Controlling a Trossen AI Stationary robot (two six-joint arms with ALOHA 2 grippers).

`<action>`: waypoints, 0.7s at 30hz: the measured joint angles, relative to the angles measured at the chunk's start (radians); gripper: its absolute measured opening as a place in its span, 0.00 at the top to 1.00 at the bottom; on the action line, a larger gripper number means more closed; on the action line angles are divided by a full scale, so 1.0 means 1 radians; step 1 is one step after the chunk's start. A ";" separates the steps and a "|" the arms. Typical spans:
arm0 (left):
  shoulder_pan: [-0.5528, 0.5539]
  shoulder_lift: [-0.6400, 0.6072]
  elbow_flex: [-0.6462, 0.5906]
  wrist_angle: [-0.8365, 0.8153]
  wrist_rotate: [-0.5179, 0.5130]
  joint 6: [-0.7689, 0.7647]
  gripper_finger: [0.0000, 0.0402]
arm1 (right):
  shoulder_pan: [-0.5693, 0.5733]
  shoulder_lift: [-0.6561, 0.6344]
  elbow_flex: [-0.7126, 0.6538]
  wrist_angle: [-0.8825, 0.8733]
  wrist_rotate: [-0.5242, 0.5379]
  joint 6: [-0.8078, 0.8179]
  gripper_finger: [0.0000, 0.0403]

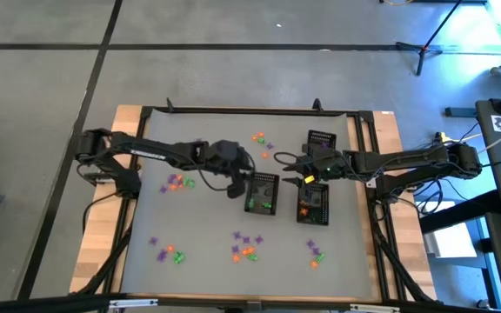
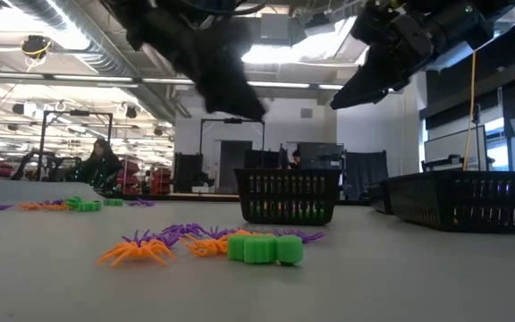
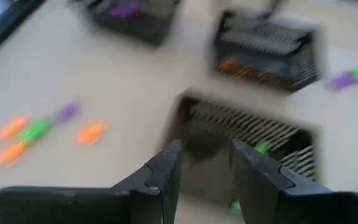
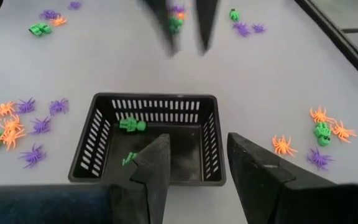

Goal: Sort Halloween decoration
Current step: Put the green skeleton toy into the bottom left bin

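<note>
The left gripper hangs just beside the green basket's left rim, fingers parted with nothing between them. The left wrist view, blurred, looks down past those fingers into that basket, where green bits show on its floor. I judge a green piece has just gone in, so this arm's next job is a fresh pick.

The right gripper sits on the far side of the same basket, between it and the orange basket, jaws apart and empty. Its wrist view looks straight into the green basket, with 2 green trinkets inside.

The third basket, holding purple pieces, stands beyond the orange one.

Loose decorations lie in 6 clusters around the green basket: 1 to its left, near the left gripper; 1 at back left, mostly hidden under the left arm; 1 behind it; 3 in front, at left, centre and right. In the low view, orange spiders and a green piece lie nearest the camera.

The next move turns on this: the left cluster lies directly outward from the left gripper, away from the basket, but the cluster behind the basket is nearer to it. The right arm is better placed for the front-right cluster.
</note>
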 joint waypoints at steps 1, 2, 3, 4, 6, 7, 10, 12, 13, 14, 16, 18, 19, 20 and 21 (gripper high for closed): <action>0.010 -0.020 0.000 -0.059 -0.033 -0.005 0.69 | 0.000 0.000 0.000 -0.004 0.000 0.000 0.61; 0.018 -0.039 0.000 -0.123 -0.071 -0.007 0.69 | 0.000 0.000 0.000 -0.009 0.000 0.000 0.61; 0.026 -0.059 0.000 -0.198 -0.110 -0.014 0.69 | 0.000 0.000 0.000 -0.014 0.000 0.000 0.61; 0.034 -0.079 0.000 -0.277 -0.154 -0.027 0.69 | 0.000 0.000 0.000 -0.014 0.000 0.000 0.61; 0.055 -0.108 0.000 -0.409 -0.250 -0.055 0.69 | 0.000 0.000 0.000 -0.013 0.000 0.000 0.61; 0.070 -0.119 0.000 -0.478 -0.298 -0.068 0.69 | 0.000 0.000 0.000 -0.011 0.000 0.000 0.61; 0.120 -0.137 0.000 -0.622 -0.372 -0.090 0.69 | 0.000 0.000 0.000 -0.010 0.000 0.000 0.61; 0.164 -0.140 0.000 -0.675 -0.363 -0.093 0.69 | 0.000 0.000 0.000 -0.009 0.000 0.000 0.61; 0.190 -0.140 -0.001 -0.684 -0.355 -0.092 0.69 | 0.000 0.000 0.000 -0.007 0.000 0.000 0.61; 0.217 -0.140 -0.007 -0.676 -0.348 -0.087 0.69 | 0.000 0.000 0.000 -0.008 0.000 0.000 0.61; 0.272 -0.140 -0.030 -0.664 -0.318 -0.067 0.69 | 0.000 0.000 0.000 -0.008 0.000 0.000 0.61; 0.329 -0.140 -0.068 -0.643 -0.281 -0.053 0.69 | 0.000 0.000 0.000 -0.009 0.000 0.000 0.61; 0.359 -0.140 -0.089 -0.629 -0.264 -0.049 0.69 | 0.000 0.000 0.000 -0.009 -0.001 0.000 0.61; 0.391 -0.140 -0.113 -0.613 -0.250 -0.041 0.69 | 0.000 0.000 0.000 -0.011 -0.003 0.000 0.61; 0.419 -0.140 -0.138 -0.594 -0.236 -0.030 0.69 | 0.000 0.000 0.000 -0.013 -0.003 0.000 0.61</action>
